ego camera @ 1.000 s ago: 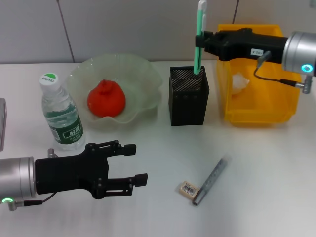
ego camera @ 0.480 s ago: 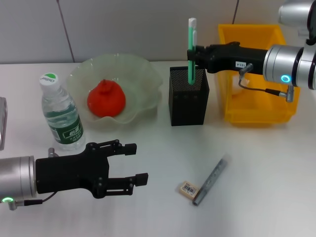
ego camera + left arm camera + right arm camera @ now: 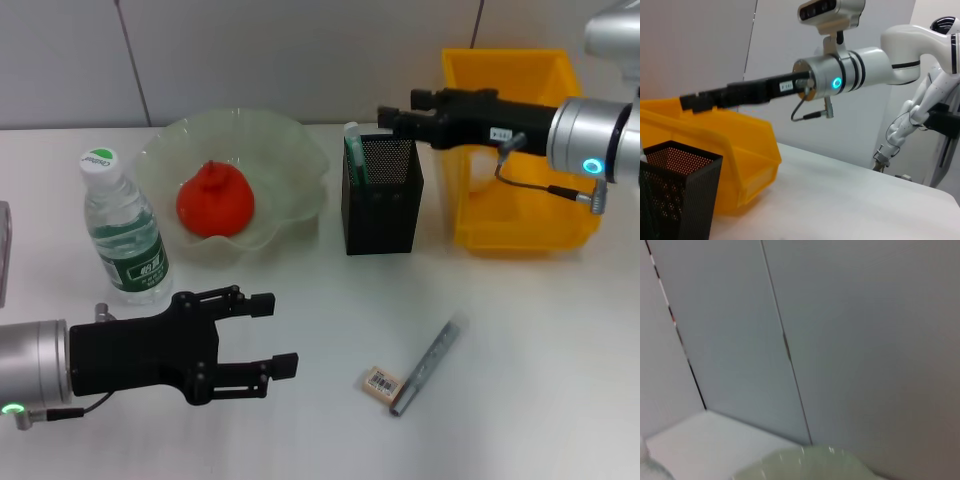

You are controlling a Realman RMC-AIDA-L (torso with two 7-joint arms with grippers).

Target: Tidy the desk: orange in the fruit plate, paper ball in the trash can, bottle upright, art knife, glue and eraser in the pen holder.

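Left gripper (image 3: 282,335): low over the near left of the desk, fingers spread wide, holding nothing and touching nothing.
Bottle (image 3: 124,229): upright on the desk, just behind the left gripper and beside the fruit plate.
Fruit plate (image 3: 290,150): at the back left of the desk, between the bottle and the pen holder.
Orange (image 3: 214,199): sitting inside the fruit plate.
Pen holder (image 3: 382,205): upright mid-desk, just beside the trash can; in the left wrist view its mesh corner (image 3: 677,192) stands in front of the yellow wall.
Glue (image 3: 354,155): standing in the pen holder at its left edge, only the white end and a little green showing above the rim; not in contact with either gripper.
Eraser (image 3: 380,383): flat on the near desk, right of the left gripper, just beside the art knife.
Art knife (image 3: 428,364): lying at a slant on the desk in front of the pen holder.
Right gripper (image 3: 384,117): above the pen holder's back rim, reaching in from the right over the trash can; its fingers are parted and opening.
Trash can (image 3: 520,225): back right of the desk, under the right arm.
Desk (image 3: 540,350): plain white surface.
Wall (image 3: 865,340): grey panels with dark seams behind the desk.
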